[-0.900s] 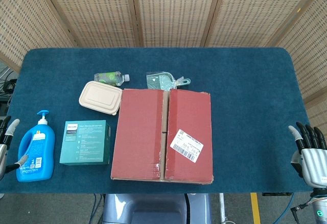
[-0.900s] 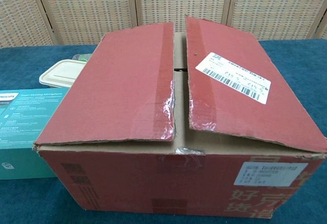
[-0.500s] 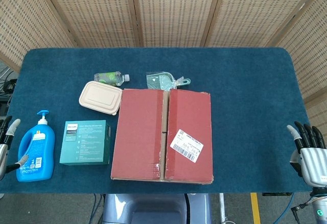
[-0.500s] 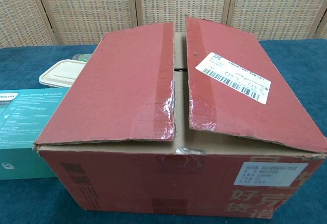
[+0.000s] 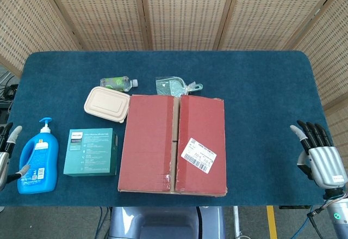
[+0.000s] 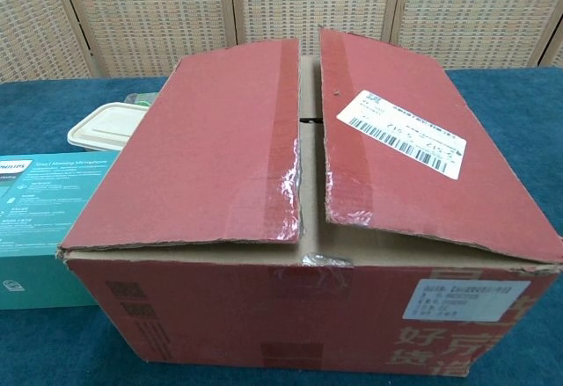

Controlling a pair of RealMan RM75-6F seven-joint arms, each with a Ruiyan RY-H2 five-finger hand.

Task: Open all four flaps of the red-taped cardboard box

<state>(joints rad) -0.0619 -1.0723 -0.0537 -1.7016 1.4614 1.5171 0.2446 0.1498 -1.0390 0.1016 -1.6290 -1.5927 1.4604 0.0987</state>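
Head view, from above: the red-taped cardboard box [image 5: 172, 145] sits on the blue-carpeted table [image 5: 261, 86], near the front edge and roughly centred. I see its two top flaps lying down, a narrow seam running between them — a white shipping label [image 5: 198, 154] is stuck on the flap nearer my right arm. My right hand [image 5: 318, 154] hovers at the table's right front corner, well apart from the box, fingers spread and extended, holding nothing. My left hand [image 5: 6, 157] shows only partly at the left edge of the picture; the visible fingers are apart, one tip just beside the blue pump-top detergent bottle [image 5: 38, 158], though I cannot tell whether it touches.

Between that bottle and the box lies a teal rectangular carton [image 5: 90, 152]. Behind it, just beside the box's far left corner, rests a beige lidded food container [image 5: 106, 104], then a small clear plastic bottle with a green label [image 5: 118, 82] on its side. A pale green item in clear wrapping [image 5: 175, 86] lies just behind the box.

Chest view: the box [image 6: 299, 254] fills the picture; both flaps are slightly raised along the seam — neither hand is visible here.
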